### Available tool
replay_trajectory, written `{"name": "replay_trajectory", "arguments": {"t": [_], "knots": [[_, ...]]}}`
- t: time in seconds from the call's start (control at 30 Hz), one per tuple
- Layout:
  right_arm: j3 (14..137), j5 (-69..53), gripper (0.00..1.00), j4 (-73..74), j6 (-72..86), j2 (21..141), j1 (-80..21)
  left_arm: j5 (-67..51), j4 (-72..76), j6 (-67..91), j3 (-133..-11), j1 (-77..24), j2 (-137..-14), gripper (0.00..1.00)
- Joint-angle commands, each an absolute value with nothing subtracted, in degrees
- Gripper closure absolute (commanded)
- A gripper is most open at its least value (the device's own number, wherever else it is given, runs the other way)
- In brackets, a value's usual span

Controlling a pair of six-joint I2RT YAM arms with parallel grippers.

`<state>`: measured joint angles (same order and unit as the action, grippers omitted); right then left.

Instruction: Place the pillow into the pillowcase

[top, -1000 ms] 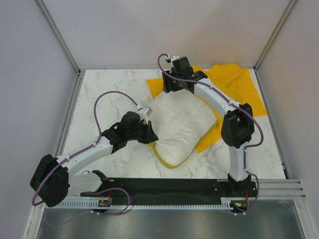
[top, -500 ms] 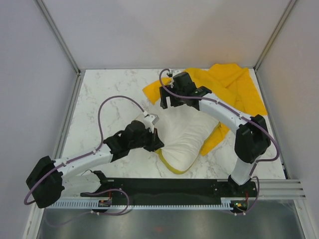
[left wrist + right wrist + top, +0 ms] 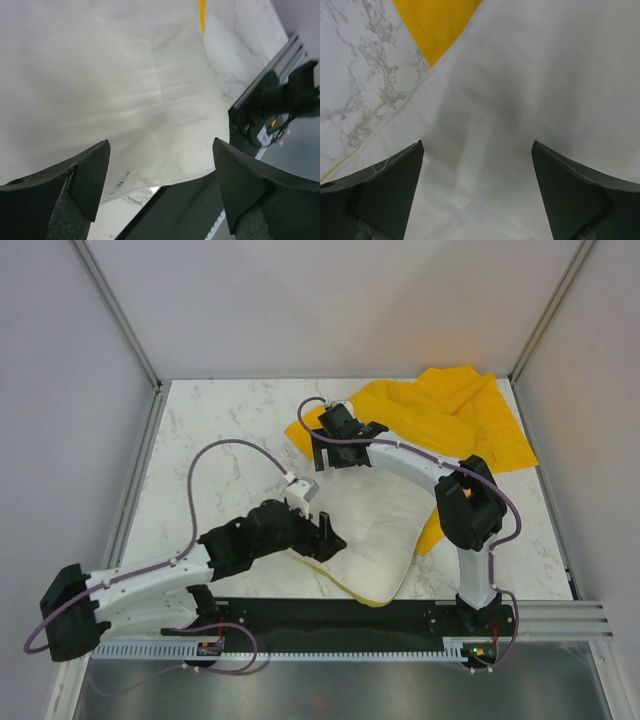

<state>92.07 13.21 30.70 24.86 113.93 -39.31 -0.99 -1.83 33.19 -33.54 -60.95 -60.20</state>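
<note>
White and plump, the pillow (image 3: 375, 530) is lying on the marble-patterned table (image 3: 215, 430) near its front edge, with a yellow band showing along the near-left corner. Its far side is lying against the pillowcase (image 3: 445, 410), which is sprawling crumpled across the far right part of the table, and a yellow strip is peeking out beside the pillow's right edge. The left gripper (image 3: 328, 535) is reaching in from the left and sitting at the pillow's left edge. In the left wrist view its two dark fingers (image 3: 90, 175) are standing wide apart with white fabric and the dark front rail showing between them, pinching nothing. The right gripper (image 3: 330, 452) is hanging over the pillow's far left corner, just beside a yellow corner of the case. In the right wrist view its jaws are likewise gaping, framing white cloth, and whether the tips are touching it I cannot tell. A purple cable (image 3: 225, 455) is looping above the left arm.
</note>
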Motion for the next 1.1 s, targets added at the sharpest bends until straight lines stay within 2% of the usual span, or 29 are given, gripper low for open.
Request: {"name": "replay_trajectory", "arguments": {"t": [0.0, 0.2, 0.23, 0.27, 0.33, 0.37, 0.43, 0.47, 0.57, 0.8, 1.07], "knots": [[87.5, 14.9, 0.02, 28.0, 27.9, 111.8, -39.9, 6.1, -5.6, 35.9, -32.7, -54.3, -48.6, 0.09], [89.0, 15.8, 0.02, 27.6, 27.8, 116.0, -41.7, 0.6, -10.5, 36.8, -31.6, -37.4, -44.6, 0.07], [89.3, 16.3, 0.03, 27.5, 27.9, 116.8, -41.8, 0.0, -10.4, 37.3, -31.8, -32.4, -46.7, 0.07], [89.1, 16.6, 0.09, 27.5, 27.9, 117.9, -41.9, -3.8, -9.5, 37.4, -32.4, -29.8, -48.7, 0.07], [87.1, 16.3, 0.24, 25.8, 27.9, 118.0, -41.9, -7.2, -8.0, 37.7, -33.4, -23.1, -52.5, 0.07], [86.1, 15.7, 0.54, 25.0, 27.7, 117.3, -41.9, -10.6, -4.8, 37.9, -34.2, -21.4, -57.1, 0.08], [83.1, 13.9, 0.77, 22.9, 27.4, 115.8, -41.8, -12.1, -1.2, 38.2, -35.1, -18.6, -61.7, 0.08], [81.9, 13.5, 1.0, 22.0, 27.3, 113.7, -41.8, -12.0, 1.6, 38.1, -37.0, -18.4, -66.4, 0.08], [77.7, 11.4, 1.0, 19.5, 26.9, 108.7, -41.8, -11.9, 3.3, 36.6, -43.3, -18.4, -77.9, 0.08], [72.2, 5.5, 1.0, 17.8, 27.8, 99.2, -41.9, -12.1, 6.9, 37.9, -54.8, -18.4, -95.2, 0.08], [70.8, 3.8, 1.0, 17.7, 28.6, 94.9, -41.8, -4.3, 5.0, 44.4, -56.3, -19.2, -101.4, 0.14]]}}
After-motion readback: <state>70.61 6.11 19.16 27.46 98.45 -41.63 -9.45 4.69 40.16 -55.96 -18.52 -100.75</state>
